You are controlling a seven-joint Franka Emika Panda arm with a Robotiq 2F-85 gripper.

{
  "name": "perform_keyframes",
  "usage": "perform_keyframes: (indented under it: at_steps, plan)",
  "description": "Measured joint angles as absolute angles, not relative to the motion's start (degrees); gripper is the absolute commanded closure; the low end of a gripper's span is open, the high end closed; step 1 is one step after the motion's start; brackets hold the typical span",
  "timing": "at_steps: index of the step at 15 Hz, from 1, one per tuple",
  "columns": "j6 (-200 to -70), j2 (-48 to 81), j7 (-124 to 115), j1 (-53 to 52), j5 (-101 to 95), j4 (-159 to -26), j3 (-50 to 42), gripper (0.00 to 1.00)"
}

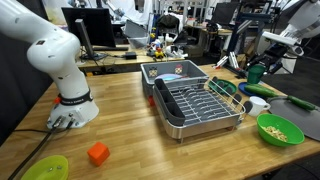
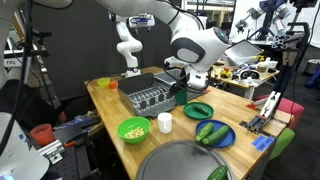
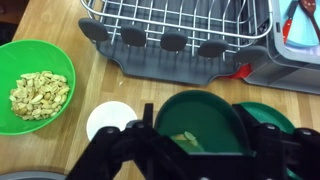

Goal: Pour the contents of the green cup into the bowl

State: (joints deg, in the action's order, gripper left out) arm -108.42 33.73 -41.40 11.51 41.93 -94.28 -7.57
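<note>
— While we look down from the wrist, where do we find the green cup (image 3: 200,118) against the jaws?

— Right between them. The gripper (image 3: 200,150) has a black finger on each side of the cup, and the jaws grip it there. Its mouth faces us, and we make out a few tan bits at the bottom.

— And taken from the dish rack (image 3: 180,30)?

— We see the cup just in front of the rack's near edge. In an exterior view it hangs in the gripper off one end of the rack, raised clear of the wooden table (image 1: 130,130).

— Where do we put the bowl (image 3: 35,85)?

— It is also in front of the rack, off toward the corner away from the held cup, flat on the wood, with yellowish-tan bits heaped inside. It is well apart from the cup.

— Does anything stand between them?

— We find a small white cup (image 3: 110,120) there, just beside the left finger. They do not touch.

— Is the green cup upright or tilted?

— It is roughly upright.
</note>
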Motion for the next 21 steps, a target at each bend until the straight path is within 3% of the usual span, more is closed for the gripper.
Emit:
perform_keyframes:
  at_steps: [7,8,17,18,21]
  plan:
    - [-102.1,43.7,-40.8,11.4,41.8,-84.3,-6.9,0.48]
    - [-101.2,45.1,-40.8,11.4,41.6,-82.7,-6.9,0.23]
    - [-99.0,48.2,-41.0,11.4,40.6,-78.3,-6.9,0.23]
    - [-99.0,48.2,-41.0,11.4,40.6,-78.3,-6.9,0.48]
    - [-99.0,48.3,-40.9,11.4,40.7,-78.3,-6.9,0.48]
